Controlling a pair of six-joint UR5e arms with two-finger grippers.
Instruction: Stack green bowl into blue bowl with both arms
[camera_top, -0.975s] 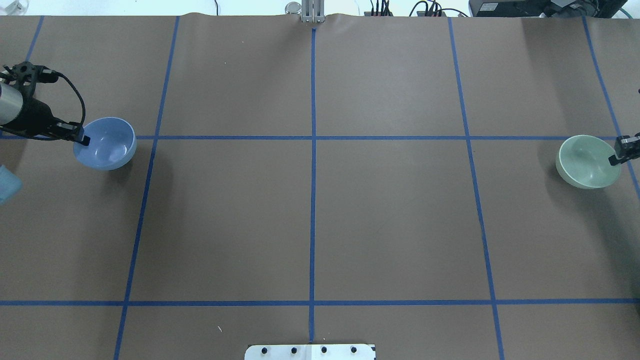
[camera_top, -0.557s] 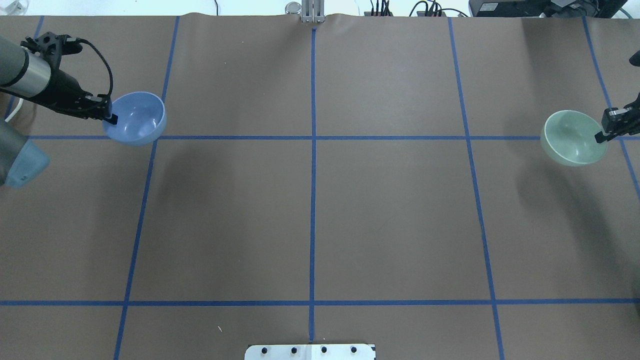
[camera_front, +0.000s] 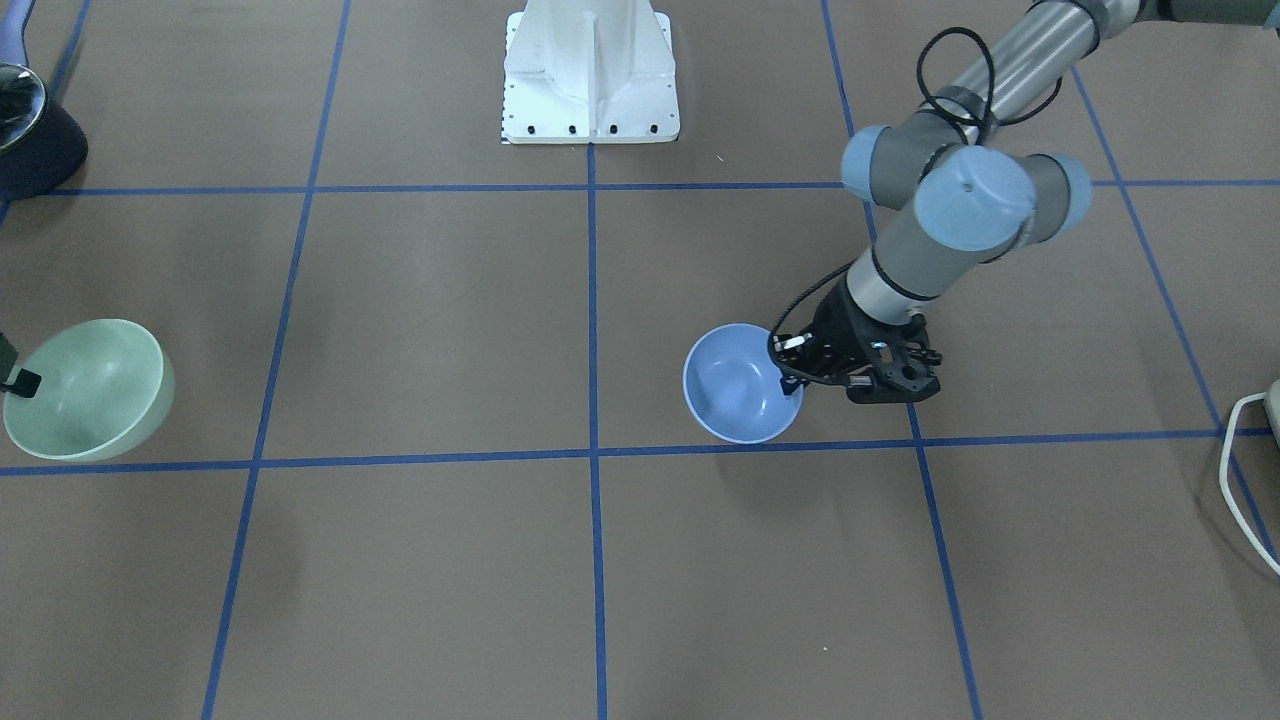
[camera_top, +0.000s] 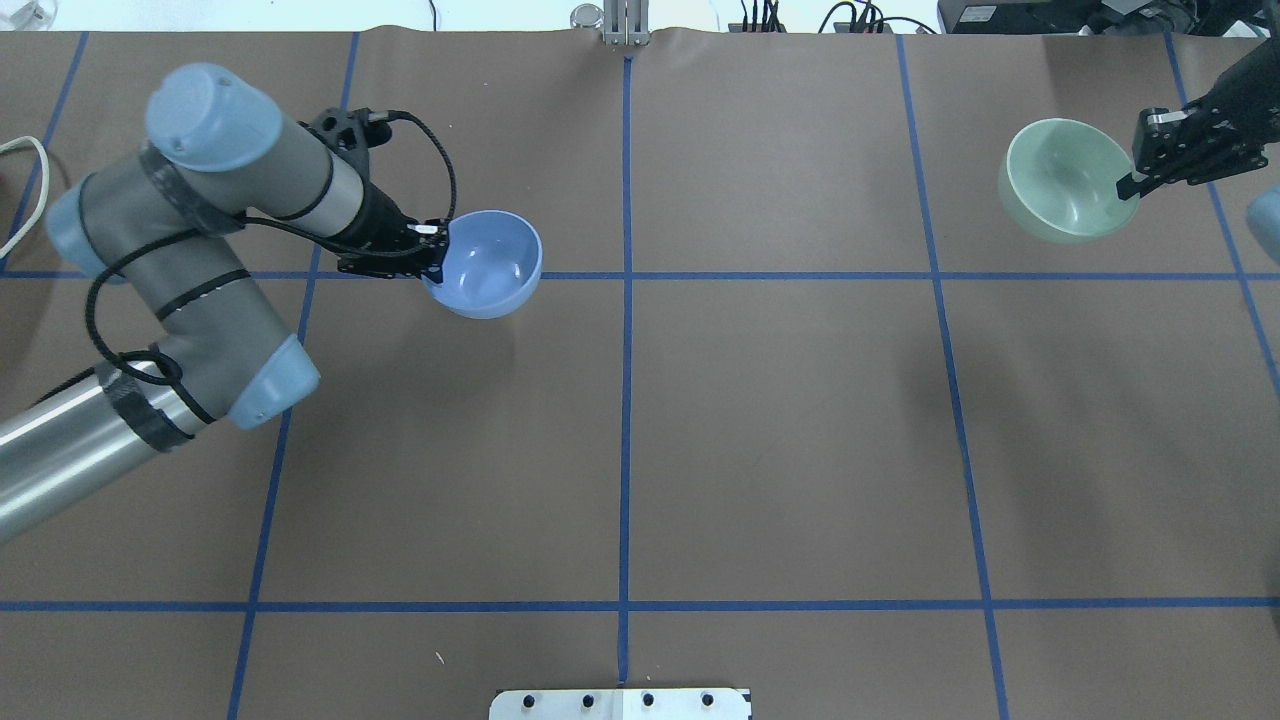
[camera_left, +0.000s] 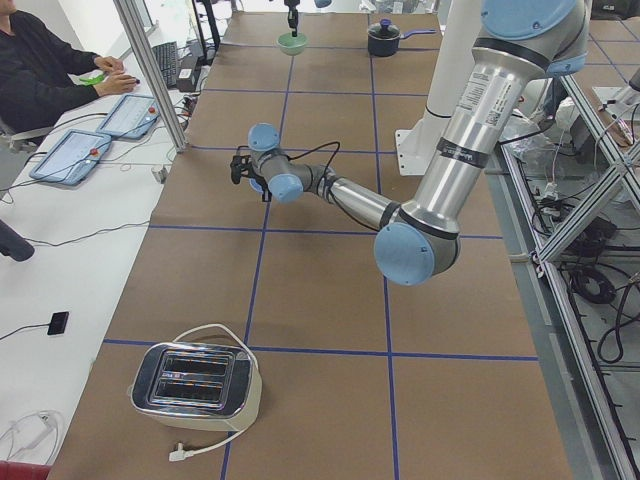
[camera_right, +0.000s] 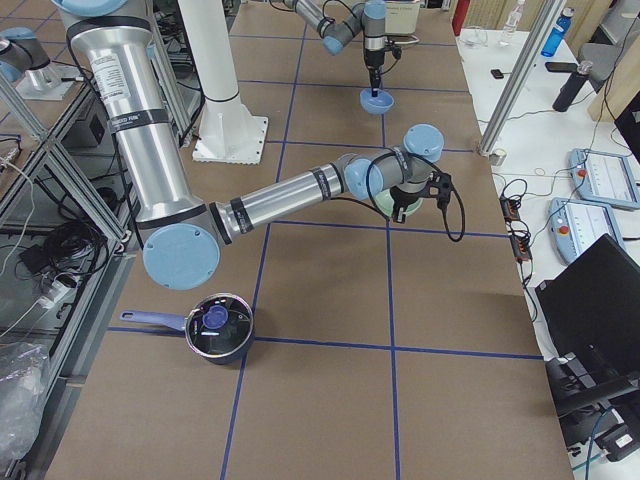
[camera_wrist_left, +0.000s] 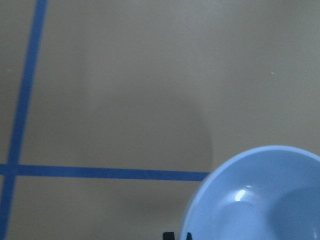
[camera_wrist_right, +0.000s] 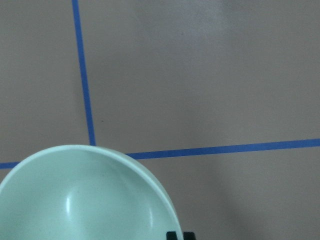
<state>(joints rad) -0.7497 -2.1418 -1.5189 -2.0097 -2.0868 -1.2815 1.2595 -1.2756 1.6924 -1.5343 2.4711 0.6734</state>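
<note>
The blue bowl (camera_top: 492, 266) hangs above the table, left of the centre line. My left gripper (camera_top: 434, 254) is shut on its left rim; both also show in the front view, bowl (camera_front: 738, 388) and gripper (camera_front: 790, 374). The left wrist view shows the bowl's inside (camera_wrist_left: 265, 197) at the lower right. The green bowl (camera_top: 1062, 180) hangs above the far right of the table. My right gripper (camera_top: 1130, 187) is shut on its right rim. It shows in the front view (camera_front: 88, 390) and the right wrist view (camera_wrist_right: 85, 195). The bowls are far apart.
The white pedestal base (camera_front: 590, 75) stands at the robot's side of the table. A toaster (camera_left: 197, 383) with a white cable (camera_top: 22, 190) sits at the left end. A black pot (camera_right: 217, 328) sits at the right end. An operator (camera_left: 40, 70) sits beyond the far edge.
The left arm has carried the blue bowl rightward toward the centre line. The right arm has carried the green bowl leftward and toward the far edge. Both grips are unchanged.
</note>
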